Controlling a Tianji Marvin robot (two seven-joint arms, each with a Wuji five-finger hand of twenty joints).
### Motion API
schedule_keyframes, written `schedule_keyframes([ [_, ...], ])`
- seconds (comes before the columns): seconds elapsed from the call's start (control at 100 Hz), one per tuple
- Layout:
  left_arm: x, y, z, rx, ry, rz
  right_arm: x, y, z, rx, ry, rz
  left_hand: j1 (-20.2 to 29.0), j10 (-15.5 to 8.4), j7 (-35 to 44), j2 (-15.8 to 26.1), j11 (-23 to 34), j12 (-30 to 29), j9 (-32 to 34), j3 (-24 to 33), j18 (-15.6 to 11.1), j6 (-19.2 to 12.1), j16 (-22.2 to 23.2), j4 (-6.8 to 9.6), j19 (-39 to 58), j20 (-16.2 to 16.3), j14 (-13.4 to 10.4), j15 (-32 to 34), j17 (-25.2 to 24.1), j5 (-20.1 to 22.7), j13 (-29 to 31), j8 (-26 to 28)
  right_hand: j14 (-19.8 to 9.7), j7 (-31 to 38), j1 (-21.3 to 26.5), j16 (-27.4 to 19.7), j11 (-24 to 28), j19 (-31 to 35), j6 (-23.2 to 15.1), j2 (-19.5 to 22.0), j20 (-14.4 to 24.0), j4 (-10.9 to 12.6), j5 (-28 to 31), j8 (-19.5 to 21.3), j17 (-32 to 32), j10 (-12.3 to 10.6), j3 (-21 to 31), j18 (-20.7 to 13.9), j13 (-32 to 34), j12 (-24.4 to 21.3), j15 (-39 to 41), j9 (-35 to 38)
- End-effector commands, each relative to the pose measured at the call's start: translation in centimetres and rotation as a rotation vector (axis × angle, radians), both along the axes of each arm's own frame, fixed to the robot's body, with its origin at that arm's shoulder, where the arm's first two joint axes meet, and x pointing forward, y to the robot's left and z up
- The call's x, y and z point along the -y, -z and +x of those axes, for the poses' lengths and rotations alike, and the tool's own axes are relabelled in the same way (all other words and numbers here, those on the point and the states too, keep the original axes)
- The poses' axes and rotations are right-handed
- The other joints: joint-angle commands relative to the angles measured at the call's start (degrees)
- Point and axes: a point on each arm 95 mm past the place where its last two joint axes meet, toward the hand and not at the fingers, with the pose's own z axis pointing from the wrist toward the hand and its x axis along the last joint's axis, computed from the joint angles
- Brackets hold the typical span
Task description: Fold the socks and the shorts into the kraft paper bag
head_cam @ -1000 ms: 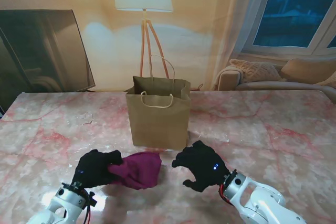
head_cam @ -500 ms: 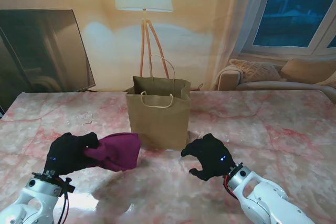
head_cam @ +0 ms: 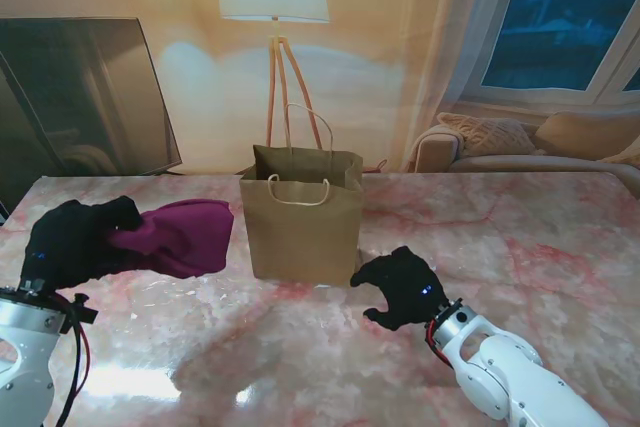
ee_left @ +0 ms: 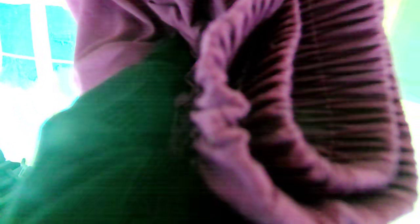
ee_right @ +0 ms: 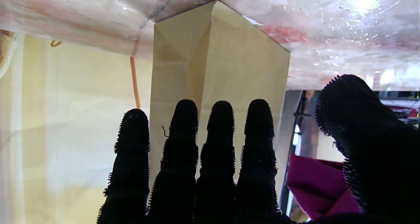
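Observation:
The kraft paper bag (head_cam: 303,225) stands upright and open in the middle of the table, also seen in the right wrist view as the bag (ee_right: 216,63). My left hand (head_cam: 72,241) is raised off the table at the far left, shut on the folded magenta shorts (head_cam: 182,237), which hang beside the bag's left side. The left wrist view is filled by the shorts' ribbed waistband (ee_left: 295,106). My right hand (head_cam: 402,287) hovers open near the bag's right front corner, fingers (ee_right: 220,152) spread and apart from it. I see no socks.
The pink marble table (head_cam: 520,237) stretches around the bag. A floor lamp (head_cam: 272,7) stands behind the table, a dark screen (head_cam: 80,97) at the back left and a sofa (head_cam: 520,142) at the back right.
My left hand has lifted the shorts off the table and carried them up and to the left. My right hand has shifted slightly right and farther from me, toward the bag's corner.

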Motion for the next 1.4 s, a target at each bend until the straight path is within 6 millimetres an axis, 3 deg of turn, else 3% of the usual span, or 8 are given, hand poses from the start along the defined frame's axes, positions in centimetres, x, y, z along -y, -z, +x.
schedule_keyframes([
  [0.0,0.1,-2.3,0.4,0.057,0.004,-0.002,-0.2,0.3,0.1,-0.01,0.003,-0.001,5.96,-5.05,2.75,1.39,3.38,2.87,0.72,7.43,-0.6,-2.4,0.74,0.94,0.57,1.03,-0.54,1.76,0.17,2.42,2.87,1.51,0.46,-1.18,0.14,-0.55,-0.97,0.7,0.09,1.41,-0.66,3.25,0.23,-0.16,-0.85,1.2,-1.02,0.97,0.36,-0.92,-0.97,-0.36],
  [0.3,0.2,-6.0,2.5,0.108,0.007,-0.075,-0.3,0.6,1.0,-0.026,0.012,-0.003,9.49,-6.13,-3.81,5.2,5.93,7.95,-1.19,5.28,0.63,-1.48,4.94,-0.83,-2.94,5.05,-0.09,2.0,-2.71,-1.86,0.54,1.2,0.46,-1.24,0.33,-0.26,-0.83,1.09,-0.05,2.12,-0.27,3.49,0.46,0.05,-0.95,1.42,-1.21,1.21,0.02,-0.85,-0.79,-0.55],
  [0.59,1.0,-7.7,5.5,0.116,0.016,-0.117,-0.5,0.9,1.3,-0.035,0.018,0.001,10.7,-7.29,-8.71,7.98,8.56,9.38,-2.95,3.6,0.12,-1.37,6.02,-2.2,-3.76,6.45,-0.41,1.82,-3.24,-5.15,-0.05,-2.15,0.56,-1.34,0.32,-0.06,-0.76,1.21,-0.01,2.34,-0.04,3.56,0.52,0.18,-1.01,1.4,-1.23,1.34,-0.04,-0.82,-0.61,-0.56],
  [0.82,2.1,-8.2,7.7,0.094,0.047,-0.163,-0.3,0.8,1.4,-0.037,0.027,-0.003,10.88,-7.64,-17.13,8.61,9.34,9.88,-3.46,3.02,0.11,1.32,6.69,-2.41,-4.13,7.37,-0.41,2.02,-3.64,-7.71,-0.33,-8.75,0.57,-1.32,0.38,0.1,-0.68,1.34,0.04,2.72,0.14,3.64,0.69,0.29,-0.96,1.47,-1.31,1.37,-0.11,-0.79,-0.48,-0.6],
  [0.86,2.3,-8.3,8.0,0.087,0.054,-0.174,-0.3,0.9,1.4,-0.038,0.029,-0.003,10.89,-7.72,-22.99,9.46,9.41,9.94,-3.74,2.7,-0.18,3.17,6.71,-2.73,-4.25,7.5,-0.94,1.94,-3.62,-8.82,-0.51,-13.82,0.55,-1.37,0.35,0.12,-0.66,1.34,0.06,2.72,0.16,3.64,0.6,0.29,-1.04,1.43,-1.35,1.36,-0.2,-0.78,-0.5,-0.64],
  [0.93,2.6,-8.2,8.5,0.074,0.071,-0.206,-0.3,0.9,1.5,-0.042,0.031,-0.004,11.72,-6.55,-25.93,10.12,9.65,10.19,-3.95,2.0,0.26,5.43,6.82,-2.82,-4.57,7.72,-0.26,1.95,-4.19,-7.43,-0.82,-18.67,0.53,-1.39,0.37,0.18,-0.64,1.37,-0.06,2.77,0.22,3.67,0.63,0.32,-1.0,1.43,-1.38,1.38,-0.12,-0.77,-0.43,-0.68],
  [1.11,3.2,-8.2,9.6,0.034,0.097,-0.213,-0.2,1.2,1.7,-0.055,0.036,-0.001,12.34,-5.68,-28.19,11.22,9.44,10.55,-4.03,0.75,0.55,5.14,6.49,-2.58,-4.85,7.99,-0.27,1.94,-4.38,-5.87,-0.86,-23.12,0.7,-1.38,0.31,0.32,-0.55,1.37,-0.09,3.02,0.31,3.72,0.7,0.38,-1.11,1.47,-1.43,1.39,-0.17,-0.73,-0.32,-0.73],
  [1.39,4.2,-8.9,11.0,-0.031,0.152,-0.252,-0.1,1.5,1.9,-0.067,0.046,-0.003,12.59,-5.5,-28.79,12.22,9.24,10.99,-4.26,-0.47,-0.01,5.83,6.2,-2.28,-5.05,8.2,-0.73,2.04,-4.49,-6.05,-0.98,-24.7,0.7,-1.3,0.4,0.49,-0.39,1.43,-0.31,3.13,0.47,3.77,0.88,0.48,-1.25,1.49,-1.32,1.46,-0.5,-0.65,-0.23,-0.95],
])
